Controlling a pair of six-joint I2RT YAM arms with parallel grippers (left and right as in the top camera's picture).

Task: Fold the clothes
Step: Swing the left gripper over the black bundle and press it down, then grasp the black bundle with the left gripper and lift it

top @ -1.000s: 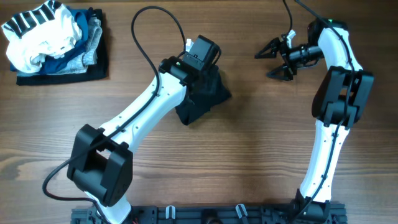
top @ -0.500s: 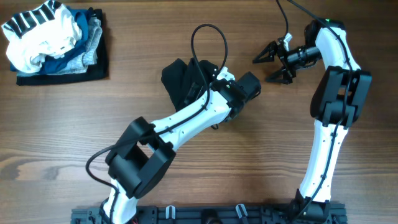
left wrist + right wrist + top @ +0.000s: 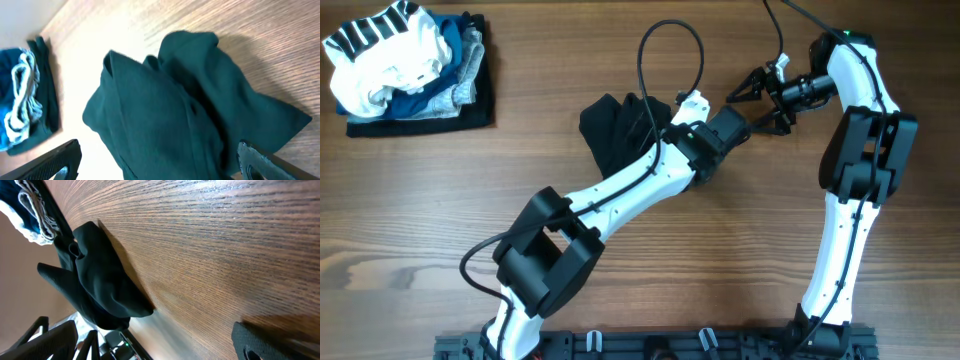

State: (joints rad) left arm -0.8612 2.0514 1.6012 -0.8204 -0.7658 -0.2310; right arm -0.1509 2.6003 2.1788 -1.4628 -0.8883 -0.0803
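black garment (image 3: 612, 128) lies crumpled in a heap, upper centre of the overhead frame, on the wooden table (image 3: 410, 220) — not folded, bunched ridges, one flap trailing toward the right edge of the left wrist view

left gripper (image 3: 157, 167): jaws spread wide, fingertips at the bottom corners of its wrist view, not closed on the fabric

left arm (image 3: 620, 188) runs diagonally from bottom left up across the garment's right side, and its wrist ends just beside the right gripper (image 3: 748, 104)

right gripper: wide open too, gripping nothing, right of upper centre, pointing left toward the garment but apart from it

small stack of clothes (image 3: 405, 65) — white, striped, blue, grey — in the upper left corner, well apart from the black garment
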